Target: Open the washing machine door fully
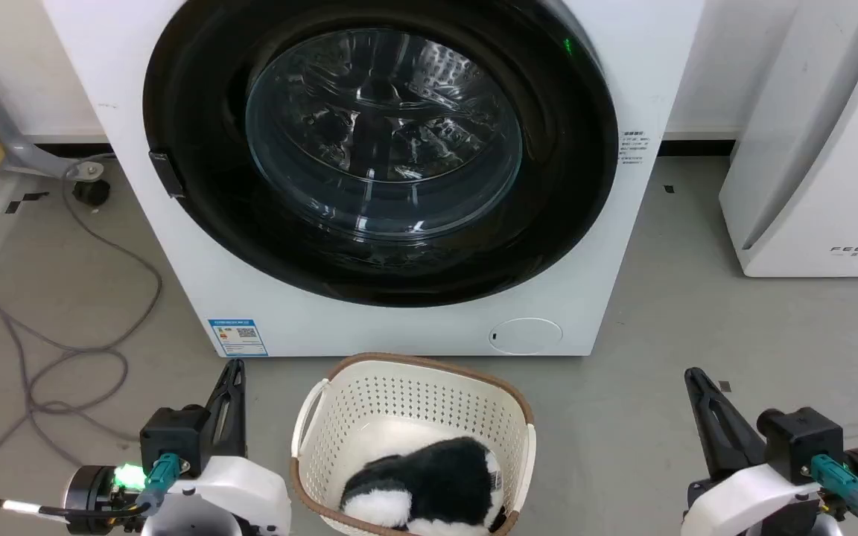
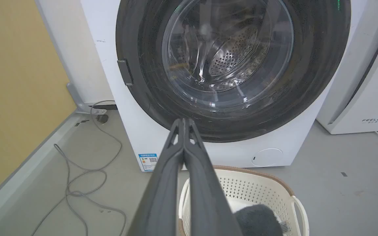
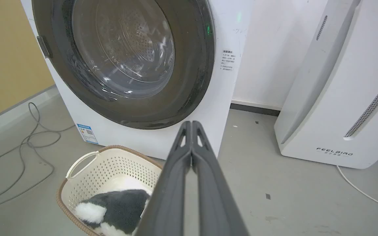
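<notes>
The white washing machine (image 1: 369, 331) stands straight ahead on the floor. Its round glossy black washing machine door (image 1: 198, 216) lies flat against the front, closed, with the clear glass bowl at its centre and a small dark handle on its left rim. The same door (image 2: 313, 82) fills the top of the left wrist view and appears again (image 3: 192, 82) in the right wrist view. My left gripper (image 1: 234, 366) sits low at the left, shut and empty, well short of the machine. My right gripper (image 1: 691, 374) rests low at the right, also shut and empty.
A cream perforated basket (image 1: 339, 417) holding a black and white plush toy (image 1: 429, 484) stands on the floor between my arms, just before the machine. A white FEELBIRD appliance (image 1: 824, 171) stands at the right. Grey cables (image 1: 64, 350) trail over the floor at the left.
</notes>
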### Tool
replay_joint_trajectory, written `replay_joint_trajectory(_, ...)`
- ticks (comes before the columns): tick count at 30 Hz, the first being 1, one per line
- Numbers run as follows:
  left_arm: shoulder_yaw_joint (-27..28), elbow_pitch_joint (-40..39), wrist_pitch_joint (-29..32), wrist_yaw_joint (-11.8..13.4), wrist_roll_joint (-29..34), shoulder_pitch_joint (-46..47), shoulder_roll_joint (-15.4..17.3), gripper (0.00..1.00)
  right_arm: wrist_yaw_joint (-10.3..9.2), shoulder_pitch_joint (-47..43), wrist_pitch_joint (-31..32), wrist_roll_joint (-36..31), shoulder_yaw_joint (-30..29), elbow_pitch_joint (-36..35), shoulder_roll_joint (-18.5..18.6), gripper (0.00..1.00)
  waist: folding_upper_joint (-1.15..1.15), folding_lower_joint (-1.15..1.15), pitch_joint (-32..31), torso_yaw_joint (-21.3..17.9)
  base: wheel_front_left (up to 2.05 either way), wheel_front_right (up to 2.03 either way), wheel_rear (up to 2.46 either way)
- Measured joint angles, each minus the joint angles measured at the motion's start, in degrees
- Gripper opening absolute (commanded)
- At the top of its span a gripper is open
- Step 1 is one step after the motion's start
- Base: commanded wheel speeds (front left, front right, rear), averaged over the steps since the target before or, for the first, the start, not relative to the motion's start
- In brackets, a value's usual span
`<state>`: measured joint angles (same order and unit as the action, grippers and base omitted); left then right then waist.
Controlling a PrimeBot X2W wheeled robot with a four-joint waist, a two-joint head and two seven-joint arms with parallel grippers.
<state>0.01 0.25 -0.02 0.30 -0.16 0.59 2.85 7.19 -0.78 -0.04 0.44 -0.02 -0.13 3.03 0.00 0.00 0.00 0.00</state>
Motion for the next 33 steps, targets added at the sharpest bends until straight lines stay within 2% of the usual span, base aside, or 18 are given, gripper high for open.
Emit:
replay_joint_trajectory(18, -0.01, 0.0, 0.0, 0.0, 0.0, -0.01, 0.0, 0.0, 0.0, 0.01, 0.0, 0.0, 0.01, 0.0, 0.0, 0.0, 0.0, 0.0, 0.0, 0.0, 0.0, 0.0, 0.0)
replay_joint_trajectory(19, -0.02, 0.01, 0.0, 0.03, -0.01, 0.0, 0.0, 1.0, -0.02, -0.01, 0.0, 0.02, 0.0, -0.01, 0.0, 1.0, 0.0, 0.0, 0.0, 0.0, 0.0, 0.0, 0.0)
replay_joint_trajectory(29, -0.83, 0.53, -0.48, 0.09, -0.65, 0.01, -0.01, 1.0, -0.09, -0.04, -0.18, 0.67, -0.41, 0.0, 0.01, 1.0, 0.0, 0.0, 0.0, -0.05, 0.0, 0.0, 0.0)
replay_joint_trajectory(30, -0.92, 0.64, -0.57, 0.09, -0.87, 0.01, -0.01, 1.0, -0.09, -0.04, -0.33, 0.75, -0.45, 0.0, 0.01, 0.0, 0.0, 0.0, 0.0, -0.05, 0.0, 0.0, 0.0)
replay_joint_trajectory(33, -1.16, 1.09, -0.98, 0.1, -1.3, 0.02, -0.01, 1.0, -0.09, -0.05, -0.59, 1.22, -0.62, 0.01, 0.01, 0.0, 0.0, 0.0, -0.01, -0.07, 0.0, 0.0, 0.0)
